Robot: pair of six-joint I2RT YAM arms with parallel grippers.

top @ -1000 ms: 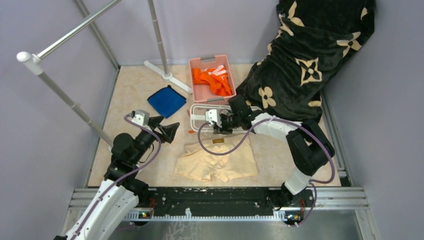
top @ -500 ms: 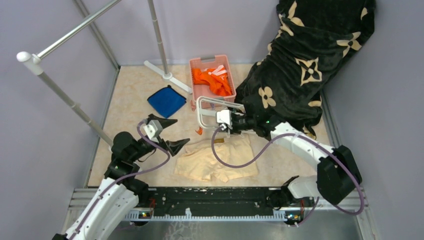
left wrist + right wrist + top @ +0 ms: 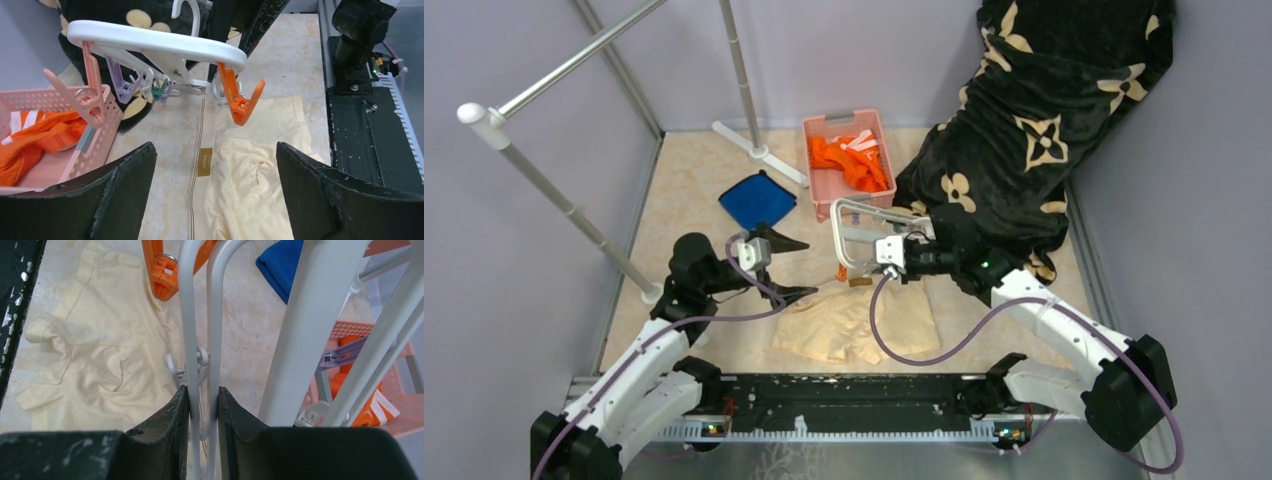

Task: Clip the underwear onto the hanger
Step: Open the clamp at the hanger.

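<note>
At the near edge of the counter point(image 3: 684, 180), just beyond the arm bases, the underwear point(image 3: 854, 325) lies flat and partly rumpled, waistband on its far side. A small brown label point(image 3: 204, 161) sits on the waistband. It carries writing, too small to read.

Left gripper point(image 3: 786, 266): over the underwear's left waistband corner, jaws spread wide, holding nothing. In the left wrist view the fingers point(image 3: 120, 195) frame the label and the pale fabric between them.

Right gripper point(image 3: 902, 262): over the far right part of the underwear, clamped on two thin white bars of the hanger point(image 3: 839, 235). The right wrist view shows the fingers point(image 3: 165, 420) pressed against those bars.

The hanger is held raised and tilted above the underwear's far edge. Its clips dangle free. An orange clip point(image 3: 239, 100) hangs over the waistband, apart from the fabric. Purple clips point(image 3: 122, 82) and a pink clip point(image 3: 82, 95) hang farther along the frame.

Bare counter shows left of the underwear, up to the grey rack pole point(image 3: 554, 195). Beyond the underwear, a blue cloth point(image 3: 757, 203) lies far-left. A pink basket point(image 3: 812, 165) of orange clothes point(image 3: 849, 160) stands directly beyond the hanger, close to it. A black blanket point(image 3: 1024, 120) with pale flower motifs fills the far right, crowding the right arm. No readable writing on it.
</note>
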